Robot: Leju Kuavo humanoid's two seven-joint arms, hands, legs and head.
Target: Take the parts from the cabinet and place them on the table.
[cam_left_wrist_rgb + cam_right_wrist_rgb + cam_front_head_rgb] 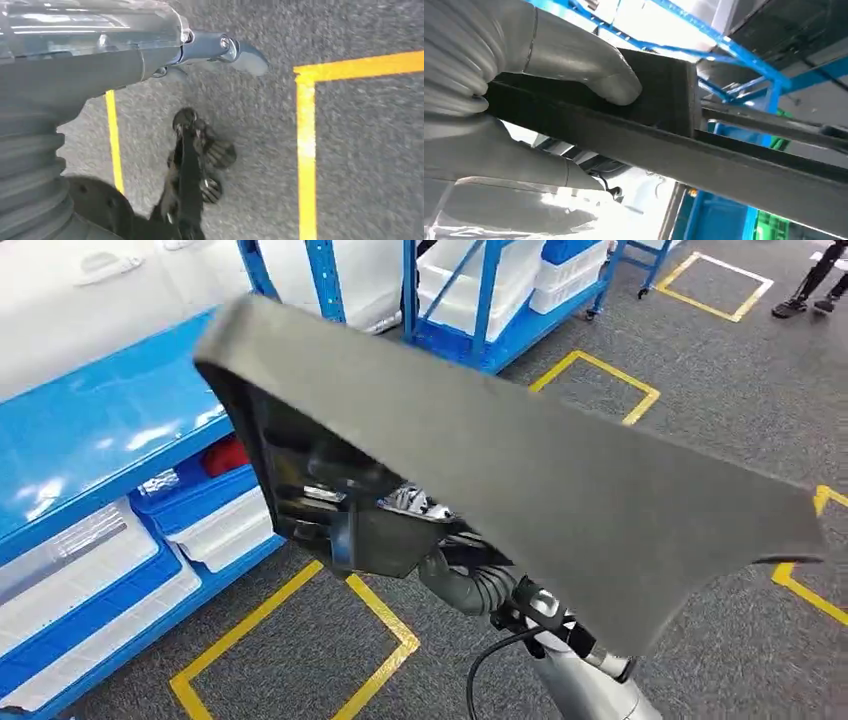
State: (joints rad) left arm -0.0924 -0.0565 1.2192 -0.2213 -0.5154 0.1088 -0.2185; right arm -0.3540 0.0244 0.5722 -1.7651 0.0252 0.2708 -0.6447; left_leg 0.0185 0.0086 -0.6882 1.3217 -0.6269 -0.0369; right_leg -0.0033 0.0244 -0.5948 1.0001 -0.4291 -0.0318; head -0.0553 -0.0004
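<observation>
Transport step under way: right hand (524, 100) clamped on grey part (520, 480), held centre frame above the floor. Left hand (220, 50) open and empty. Next: locate table, lower part flat.

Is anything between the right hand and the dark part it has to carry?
No. The right hand already grips the dark part, thumb pressed on its edge. The table is not visible, so the path there cannot be judged.
</observation>
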